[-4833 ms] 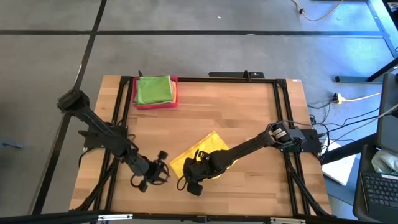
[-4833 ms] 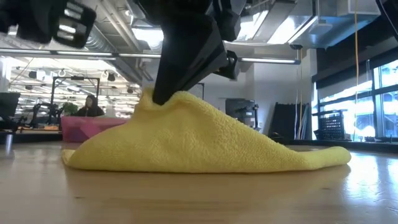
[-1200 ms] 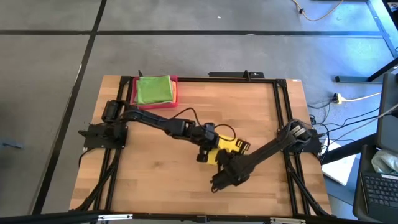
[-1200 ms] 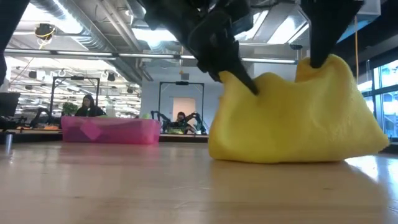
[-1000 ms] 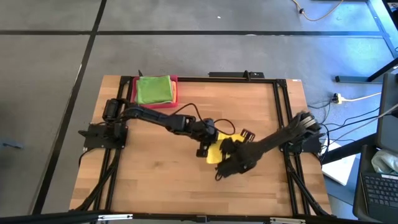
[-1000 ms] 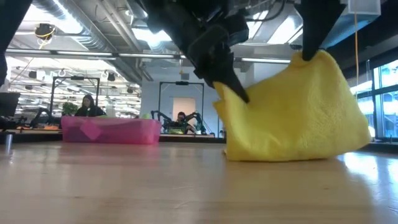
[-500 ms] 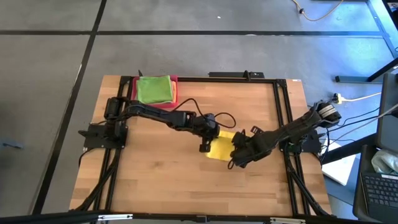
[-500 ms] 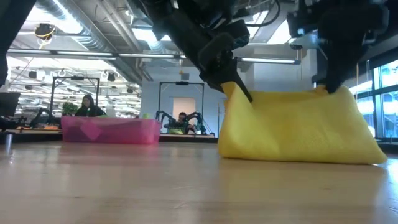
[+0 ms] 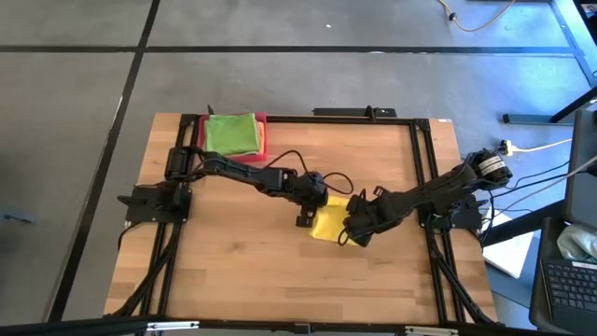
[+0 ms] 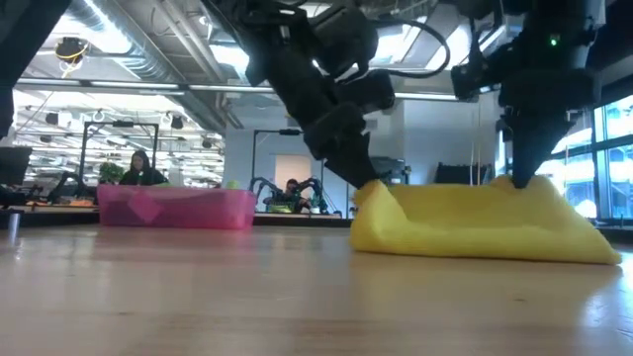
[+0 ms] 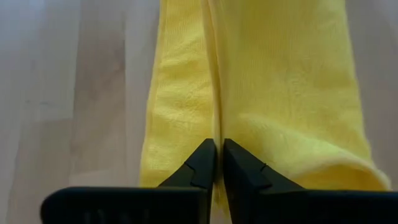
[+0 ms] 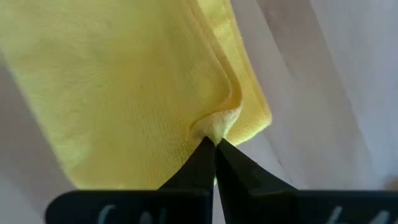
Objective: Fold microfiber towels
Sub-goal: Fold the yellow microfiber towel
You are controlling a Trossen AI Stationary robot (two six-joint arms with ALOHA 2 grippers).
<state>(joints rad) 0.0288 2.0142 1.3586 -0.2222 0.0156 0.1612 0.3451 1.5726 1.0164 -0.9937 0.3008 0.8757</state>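
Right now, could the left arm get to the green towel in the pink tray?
Probably yes. The green towel lies uncovered in the tray on the left arm's side, with bare table between. But the left gripper is at the yellow towel.

Grey floor (image 9: 280, 79), bright ceiling lights (image 10: 435, 49)

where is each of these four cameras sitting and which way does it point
High view: above the table, looking down at a slant; both arms show, the left gripper and right gripper at the yellow towel.
Low view: at table-top height, looking level across the table into the room; arms come in from above.
Left wrist view: on the left wrist, looking past its fingers at the towel.
Right wrist view: on the right wrist, its fingers pinching a towel corner.
All four views share the yellow towel.
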